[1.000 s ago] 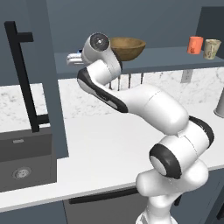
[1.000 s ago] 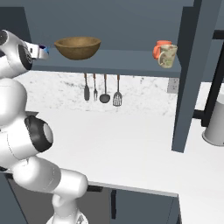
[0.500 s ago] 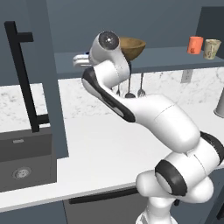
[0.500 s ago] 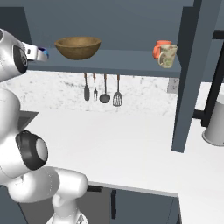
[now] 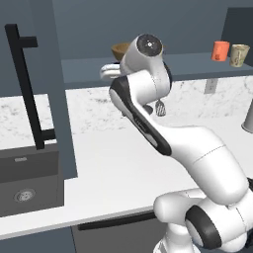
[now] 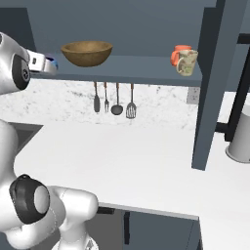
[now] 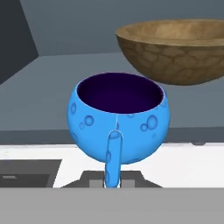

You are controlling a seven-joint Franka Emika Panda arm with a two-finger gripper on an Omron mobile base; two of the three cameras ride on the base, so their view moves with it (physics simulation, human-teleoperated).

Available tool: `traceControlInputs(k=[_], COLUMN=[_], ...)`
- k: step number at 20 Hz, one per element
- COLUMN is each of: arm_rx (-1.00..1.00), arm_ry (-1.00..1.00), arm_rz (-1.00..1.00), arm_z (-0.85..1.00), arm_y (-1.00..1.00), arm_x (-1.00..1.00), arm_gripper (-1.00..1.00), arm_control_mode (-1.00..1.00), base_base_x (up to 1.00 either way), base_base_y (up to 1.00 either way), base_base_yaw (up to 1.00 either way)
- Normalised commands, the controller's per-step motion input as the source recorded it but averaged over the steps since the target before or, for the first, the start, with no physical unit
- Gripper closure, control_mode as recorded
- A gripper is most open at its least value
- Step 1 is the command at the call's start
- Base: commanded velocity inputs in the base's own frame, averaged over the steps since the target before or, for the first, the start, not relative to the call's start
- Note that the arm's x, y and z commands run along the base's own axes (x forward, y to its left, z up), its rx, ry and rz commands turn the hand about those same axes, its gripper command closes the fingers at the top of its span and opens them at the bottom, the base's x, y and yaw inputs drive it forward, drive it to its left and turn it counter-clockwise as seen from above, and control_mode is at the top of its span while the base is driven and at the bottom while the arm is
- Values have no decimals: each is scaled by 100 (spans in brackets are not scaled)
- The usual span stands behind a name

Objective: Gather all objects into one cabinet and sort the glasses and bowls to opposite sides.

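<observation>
The gripper [image 7: 113, 175], clamped tight on the blue mug [image 7: 118, 116], carries it toward the cabinet shelf [image 6: 122, 66], where it probably needs setting beside the wooden bowl [image 7: 175, 50].

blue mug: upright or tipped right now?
Upright. In the hand view the blue mug has its rim level and its dark inside facing up, with the end effector shut on its handle, beside the wooden bowl.

The arm reached up and forward, elbow bent. Its gripper [image 7: 113, 175] was level, jaws clamped on the blue mug [image 7: 118, 116].
</observation>
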Motion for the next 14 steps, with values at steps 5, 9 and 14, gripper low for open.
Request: traceControlInputs(k=[5, 9, 14], arm_rx=[0, 0, 0], arm_ry=[0, 0, 0], arm_rz=[0, 0, -4], arm_z=[8, 9, 12], arm_y=[-65, -64, -56], arm_x=[-53, -50, -33], arm_gripper=[100, 100, 100], arm_control_mode=[-100, -100, -100], base_base_x=[0, 0, 0], base_base_y=[0, 0, 0], base_base_yaw=[0, 0, 0])
